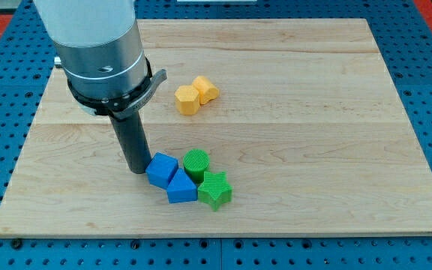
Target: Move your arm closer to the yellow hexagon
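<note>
Looking at the camera view, we've got our tip (just a bare rod, no jaws to open or close) parked touching the blue cube, with the yellow hexagon well apart from it, up toward the view's top and a bit right.

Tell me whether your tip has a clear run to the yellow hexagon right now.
Probably yes. My tip sits beside the blue cube; the yellow hexagon lies toward the view's top right across bare board.

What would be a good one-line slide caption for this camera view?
My tip rests beside the blue cube, with the yellow hexagon farther toward the view's top.
</note>
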Controlling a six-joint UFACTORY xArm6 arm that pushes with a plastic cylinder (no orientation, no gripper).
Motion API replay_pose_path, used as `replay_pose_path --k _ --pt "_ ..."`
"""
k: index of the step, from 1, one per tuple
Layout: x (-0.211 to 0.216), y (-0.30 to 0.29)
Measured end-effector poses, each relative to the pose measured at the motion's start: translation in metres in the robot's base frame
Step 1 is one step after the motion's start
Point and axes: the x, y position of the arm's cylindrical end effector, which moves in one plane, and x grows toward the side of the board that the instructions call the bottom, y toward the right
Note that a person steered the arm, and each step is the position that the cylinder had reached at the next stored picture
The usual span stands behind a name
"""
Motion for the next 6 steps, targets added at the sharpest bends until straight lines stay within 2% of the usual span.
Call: replay_pose_path --k 3,6 --pt "-0.022 0.013" --pt "-0.103 0.09"
